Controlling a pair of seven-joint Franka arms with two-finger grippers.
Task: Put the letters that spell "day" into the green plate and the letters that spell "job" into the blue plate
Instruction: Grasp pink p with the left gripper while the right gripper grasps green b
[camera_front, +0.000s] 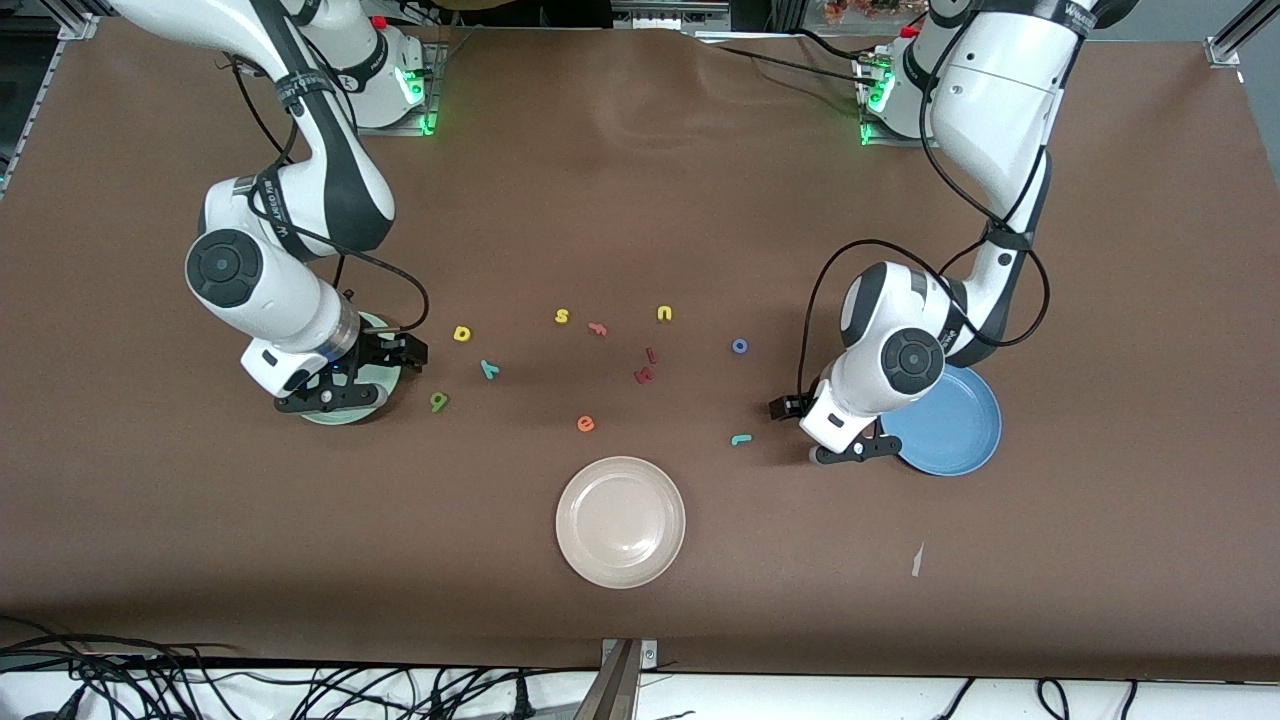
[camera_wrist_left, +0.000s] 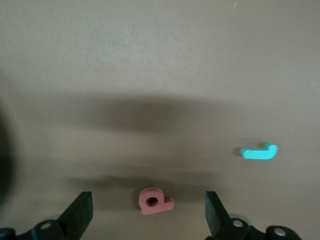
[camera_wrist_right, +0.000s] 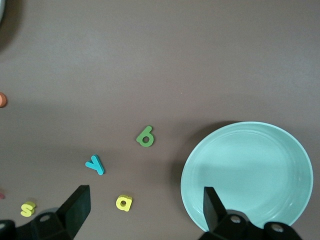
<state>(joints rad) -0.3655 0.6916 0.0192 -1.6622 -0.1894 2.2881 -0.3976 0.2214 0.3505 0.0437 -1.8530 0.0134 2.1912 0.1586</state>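
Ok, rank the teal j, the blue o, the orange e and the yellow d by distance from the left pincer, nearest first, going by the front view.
The left pincer hangs open beside the blue plate.
1. teal j, just beside it.
2. blue o, farther from the camera than the j.
3. orange e, mid-table.
4. yellow d, toward the right arm's end.
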